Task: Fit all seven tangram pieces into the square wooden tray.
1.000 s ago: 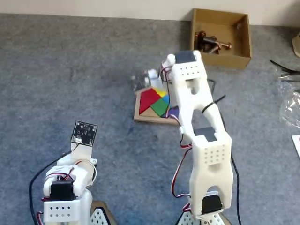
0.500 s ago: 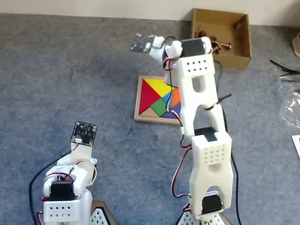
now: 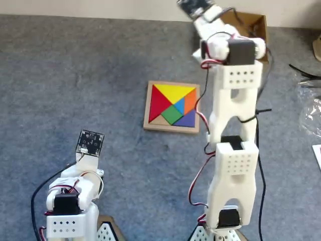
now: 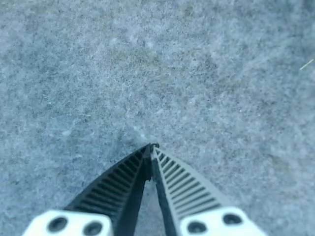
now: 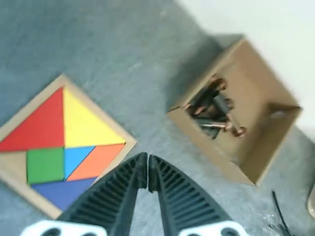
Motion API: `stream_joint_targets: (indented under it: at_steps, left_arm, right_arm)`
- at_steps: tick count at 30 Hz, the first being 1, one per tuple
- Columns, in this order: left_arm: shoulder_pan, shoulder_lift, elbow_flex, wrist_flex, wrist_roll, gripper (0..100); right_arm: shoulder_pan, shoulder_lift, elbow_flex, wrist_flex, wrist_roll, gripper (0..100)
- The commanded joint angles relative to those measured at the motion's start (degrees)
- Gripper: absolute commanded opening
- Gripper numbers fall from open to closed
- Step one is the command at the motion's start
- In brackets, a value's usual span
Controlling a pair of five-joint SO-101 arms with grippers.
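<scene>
Closest in, the left arm (image 3: pixel 72 201) sits folded up tight at about 7 o'clock from the square wooden tray (image 3: pixel 148 122), well apart from it. Its wrist is tipped over so the left gripper (image 4: pixel 151 149) points down at plain grey carpet (image 4: pixel 206 59). The jaws are pinched together with nothing in them, and I can't tell if the tips actually touch the pile. The right arm (image 3: pixel 233 165) comes up from its base at roughly 5 o'clock of the tray and is stretched out almost straight toward the far side. It runs just past the tray's 3 o'clock edge, with the wrist up high over the cardboard box (image 3: pixel 263 47). The right gripper (image 5: pixel 148 164) has its jaws closed too and is empty, hanging well above the carpet, between tray and box in its own wrist view. The tray lies flat on the carpet mid-table with neither gripper touching it. Inside it are a red triangle (image 3: pixel 159 104), a yellow triangle (image 3: pixel 175 93), a green square (image 3: pixel 172 115), a small light blue triangle (image 3: pixel 179 106), an orange piece (image 3: pixel 189 104) and a dark blue piece (image 3: pixel 186 119), all packed edge to edge. A bare wooden triangle shows at the tray's 7 o'clock corner, right beside the green square. Farthest back, at 1 o'clock from the tray, the box holds some dark and copper-coloured bits (image 5: pixel 214 110).
</scene>
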State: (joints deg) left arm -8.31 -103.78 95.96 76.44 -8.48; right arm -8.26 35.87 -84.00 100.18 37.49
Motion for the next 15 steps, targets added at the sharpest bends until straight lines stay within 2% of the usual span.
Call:
stream_joint_targets:
  at_steps: [1,7,15]
  left_arm:
    - [-0.75,-0.22,1.19,0.26,0.53,1]
    - [-0.75,-0.22,1.19,0.26,0.53,1]
    - [-0.75,-0.22,1.19,0.26,0.53,1]
  right_arm:
    - [1.19,-2.51,-5.85,0.92,-2.29,0.5]
    - [1.01,-11.82,-1.54,1.01,-3.43,0.5]
    - [1.19,-28.09,15.87,0.92,-3.43,0.5]
